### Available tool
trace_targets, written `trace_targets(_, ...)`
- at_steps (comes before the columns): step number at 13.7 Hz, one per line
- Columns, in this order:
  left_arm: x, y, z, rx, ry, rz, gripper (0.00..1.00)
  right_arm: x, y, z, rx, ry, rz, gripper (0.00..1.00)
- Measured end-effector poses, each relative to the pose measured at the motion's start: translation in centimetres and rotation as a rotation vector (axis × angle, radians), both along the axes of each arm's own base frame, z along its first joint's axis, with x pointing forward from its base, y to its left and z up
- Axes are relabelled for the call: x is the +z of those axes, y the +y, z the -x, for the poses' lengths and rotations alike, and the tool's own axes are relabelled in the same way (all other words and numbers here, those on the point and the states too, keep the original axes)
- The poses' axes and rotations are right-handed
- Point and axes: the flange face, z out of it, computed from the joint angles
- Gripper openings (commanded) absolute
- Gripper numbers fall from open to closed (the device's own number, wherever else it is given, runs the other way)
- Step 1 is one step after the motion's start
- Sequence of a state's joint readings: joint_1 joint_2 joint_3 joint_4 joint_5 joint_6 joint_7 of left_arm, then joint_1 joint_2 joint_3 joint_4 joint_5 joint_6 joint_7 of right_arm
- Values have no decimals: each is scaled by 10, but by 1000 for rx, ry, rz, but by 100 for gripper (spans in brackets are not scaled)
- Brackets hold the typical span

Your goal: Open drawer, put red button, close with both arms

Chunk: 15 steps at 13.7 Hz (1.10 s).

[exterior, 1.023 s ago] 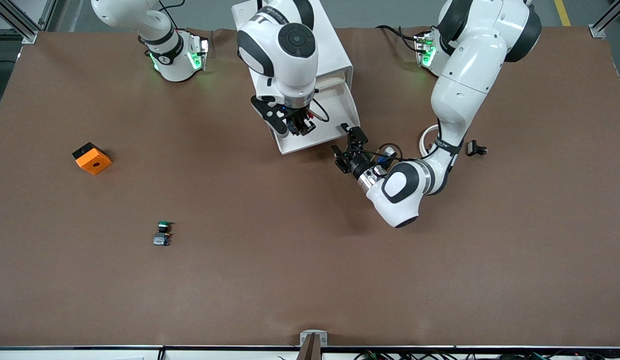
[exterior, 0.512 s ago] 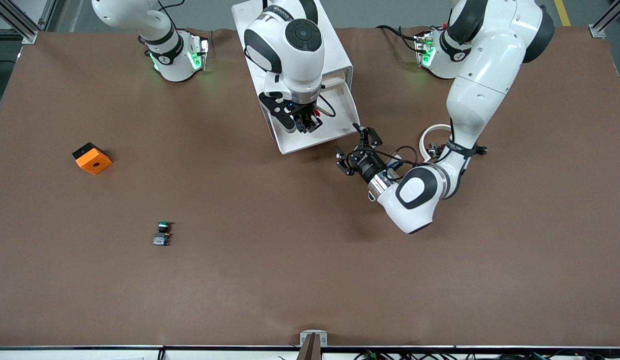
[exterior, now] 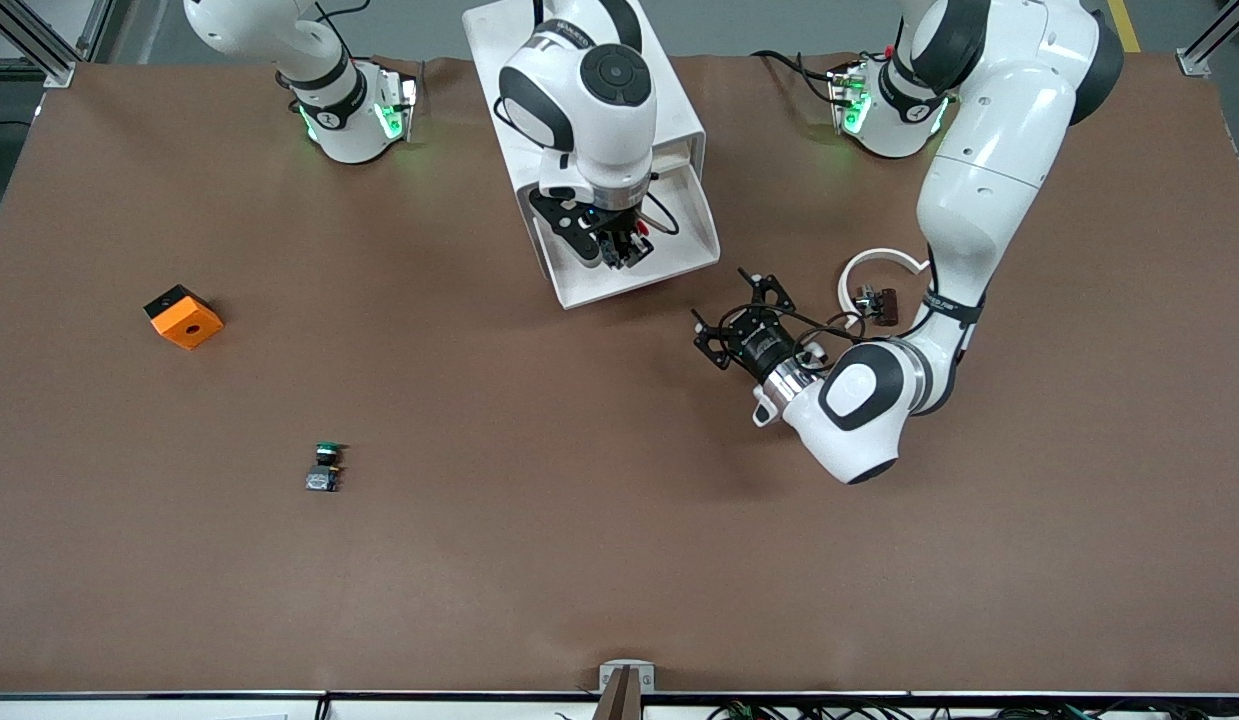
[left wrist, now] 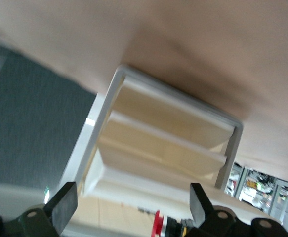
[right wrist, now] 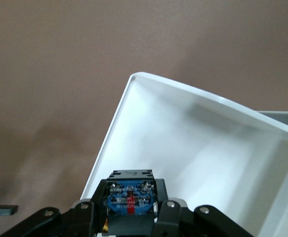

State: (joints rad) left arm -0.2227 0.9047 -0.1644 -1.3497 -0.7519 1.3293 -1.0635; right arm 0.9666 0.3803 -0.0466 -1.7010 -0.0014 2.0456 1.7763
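Observation:
The white drawer [exterior: 619, 293] stands pulled out of its white cabinet [exterior: 669, 110] toward the front camera. My right gripper [exterior: 619, 250] hangs over the open drawer, shut on the red button [exterior: 631, 238]. In the right wrist view the button's blue base block [right wrist: 130, 196] sits between the fingers of the right gripper [right wrist: 130, 215], above the drawer's white inside [right wrist: 208, 148]. My left gripper [exterior: 727, 300] is open and holds nothing, well above the table beside the drawer's front corner. In the left wrist view the left gripper [left wrist: 132, 207] faces the cabinet [left wrist: 173, 133], and the button's red cap [left wrist: 157, 224] shows.
A green-capped button [exterior: 326, 465] lies on the brown table toward the right arm's end, nearer the front camera. An orange block [exterior: 183, 316] sits near that end. A white ring [exterior: 879, 270] and a small dark part [exterior: 884, 302] lie beside the left forearm.
My left gripper has drawn away from the drawer's front corner, still open. My right gripper has carried the red button a little farther in over the drawer.

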Motion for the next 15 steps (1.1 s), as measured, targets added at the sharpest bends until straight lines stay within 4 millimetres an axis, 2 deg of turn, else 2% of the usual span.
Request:
trace_targets(4, -11, 13, -27, -14, -247, -62, 100, -10, 4, 4, 2, 6, 10, 0)
trace_targets(6, -11, 17, -46, 23, -368, -82, 100, -11, 7, 7, 3, 7, 11, 0)
trace_targets(9, 11, 34, -81, 55, -532, -69, 100, -13, 9, 10, -6, 8, 14, 1)
trace_targets(10, 23, 36, -88, 57, -566, -63, 100, -14, 9, 10, -7, 8, 15, 6)
trace_targets(11, 36, 38, -94, 55, -596, -67, 100, -14, 9, 10, -8, 9, 16, 31)
trace_targets(12, 49, 38, -98, 45, -634, -87, 100, -14, 9, 10, -9, 9, 16, 86)
trace_targets(13, 59, 38, -100, 28, -670, -116, 100, -14, 8, 10, -10, 9, 16, 100)
trace_targets(15, 73, 34, -106, 13, -757, -179, 100, -14, 8, 10, -14, 13, 22, 100)
